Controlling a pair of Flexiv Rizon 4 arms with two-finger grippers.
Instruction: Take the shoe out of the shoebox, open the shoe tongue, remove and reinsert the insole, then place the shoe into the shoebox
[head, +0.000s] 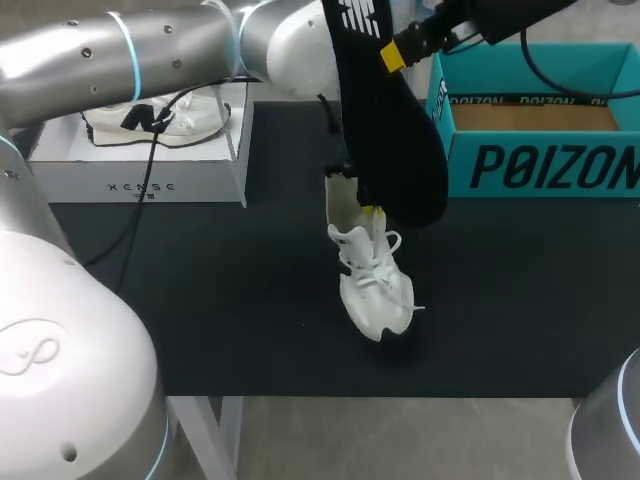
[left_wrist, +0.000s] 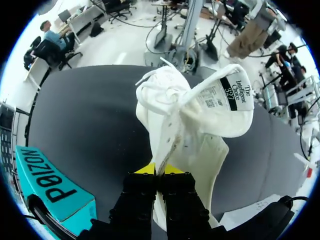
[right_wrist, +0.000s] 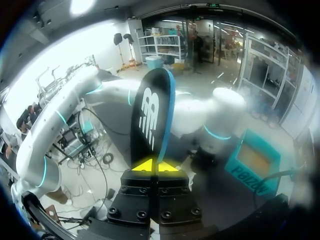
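Looking down from above, the right arm (head: 500, 15) reaches in from the far right corner. The right fingers (head: 392, 55) are pinched on the black insole (head: 395, 130) near its upper end. The insole hangs with its long axis close to upright, leaning a little, and its lower end sits just over the collar of the white shoe (head: 372, 285). The shoe stands on the counter (head: 200, 300) with its toe toward the near edge and its heel away. The left arm (head: 150, 50) sweeps across from the left side, and its tips show just past the insole's lower edge here. The open teal shoebox (head: 540, 140) sits off to the right, beyond the shoe and apart from it.

From the left wrist, the left fingers (left_wrist: 145, 169) are closed narrow on the shoe's side wall by the eyelets. The tongue (left_wrist: 220, 100) is folded forward with its label showing, so the mouth stands open ahead of them.

From the right wrist, the right fingers (right_wrist: 142, 165) are shut tight on the insole's edge, and the insole rises straight ahead of them, logo side facing.

I'd judge the insole is out and reinsertion comes next. The right arm is the one placed for it, and it would need to tip the insole's low end down into the mouth along the shoe's heel-to-toe line while the left arm steadies the shoe.
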